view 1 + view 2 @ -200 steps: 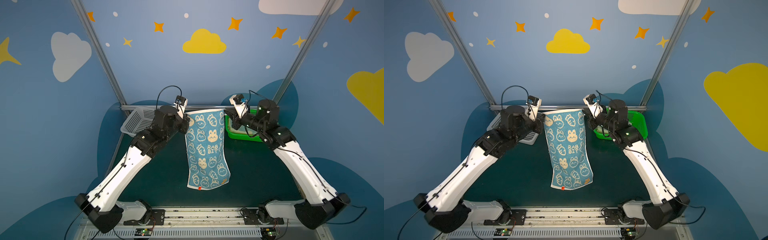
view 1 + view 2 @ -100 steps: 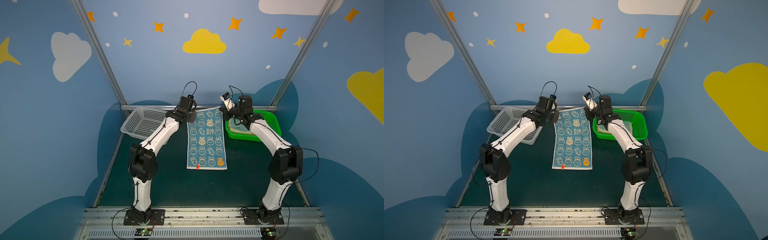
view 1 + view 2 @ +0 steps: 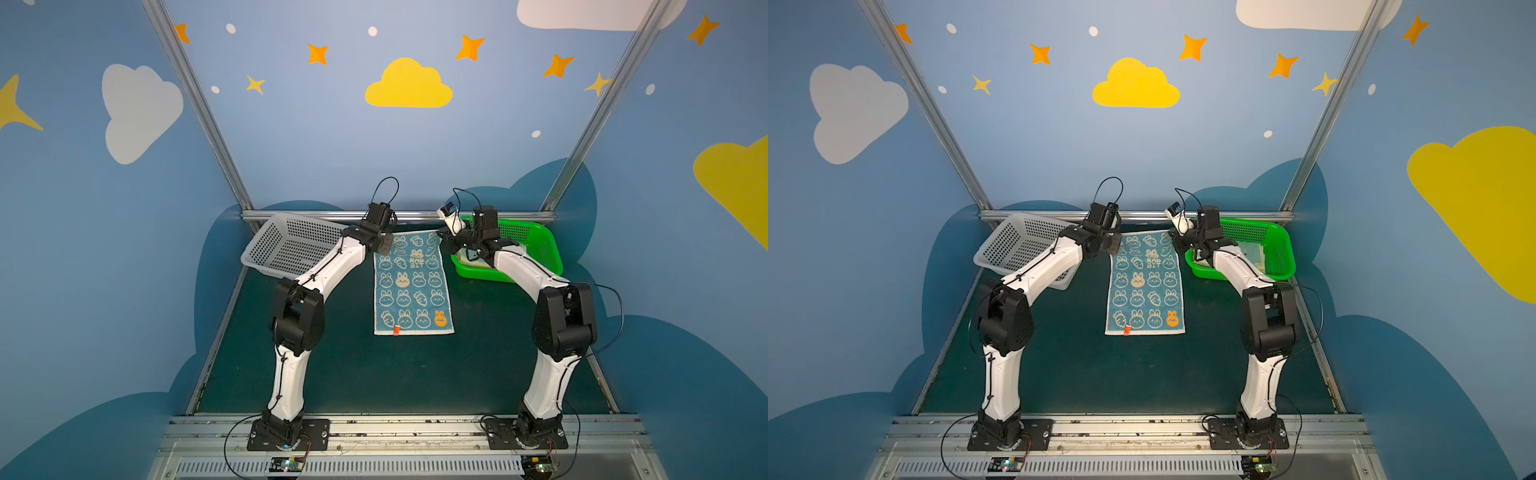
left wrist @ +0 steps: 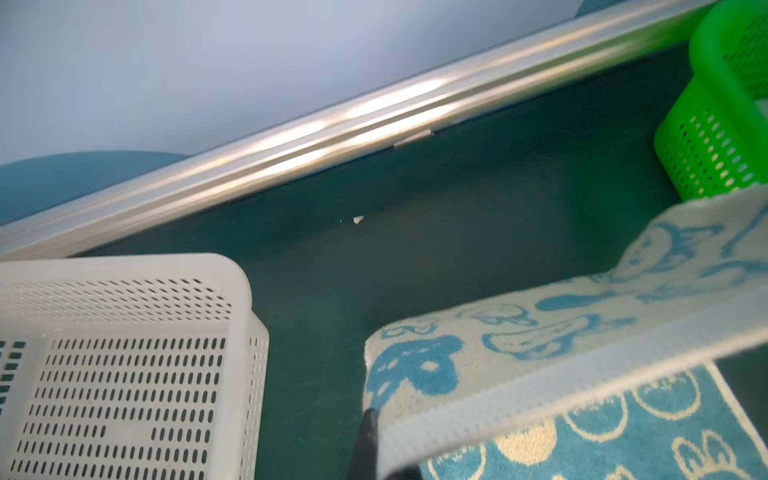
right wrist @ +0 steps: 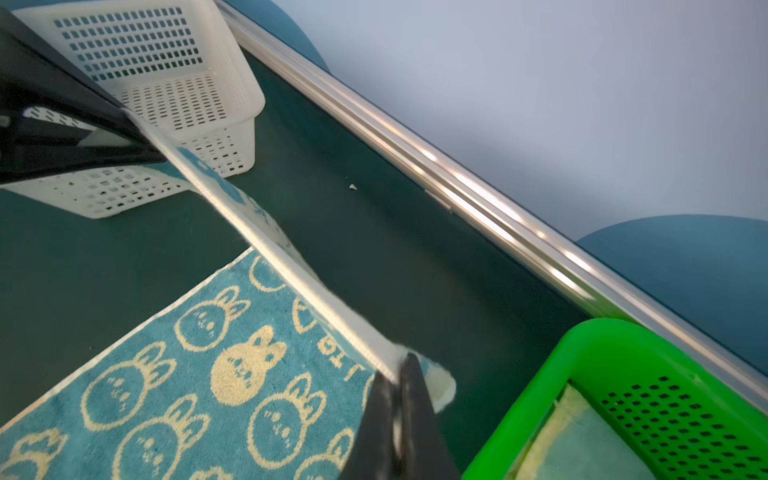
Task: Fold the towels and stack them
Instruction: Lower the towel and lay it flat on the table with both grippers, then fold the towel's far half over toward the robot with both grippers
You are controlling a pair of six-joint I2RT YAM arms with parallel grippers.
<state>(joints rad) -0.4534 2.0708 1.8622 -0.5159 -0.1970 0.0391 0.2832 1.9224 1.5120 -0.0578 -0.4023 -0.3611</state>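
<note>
Your left gripper (image 4: 371, 419) is clenching one far corner of the blue rabbit towel (image 3: 411, 286), and your right gripper (image 5: 400, 376) is clenching the other. In each wrist view the white hem is running straight out of dark, closed fingers. Between the two grippers that hem is stretching taut and riding just above the table (image 3: 374, 374). From the grippers back toward the arm bases, the rest of the towel is lying flat and face up, with its red tag at the edge farthest from them.

Outside the left gripper, a white basket (image 3: 286, 245) is sitting tilted. Just beside the right gripper, a green basket (image 3: 540, 249) is holding a pale cloth (image 5: 582, 440). Beyond both grippers, the metal rail (image 3: 415, 216) is running along the back.

I judge the towel to be light, limp and soft. It is probably going to sag wherever you are not holding it and follow the grippers without resistance. The terry loops look grippy rather than slick, and the corners at the hem seem the best places to hold.

The fingers are mostly cut off in both wrist views, and those views are smearing. The right arm is covering much of the green basket, so I cannot tell how many cloths are lying there or how they are patterned. No striped towel is showing anywhere.
</note>
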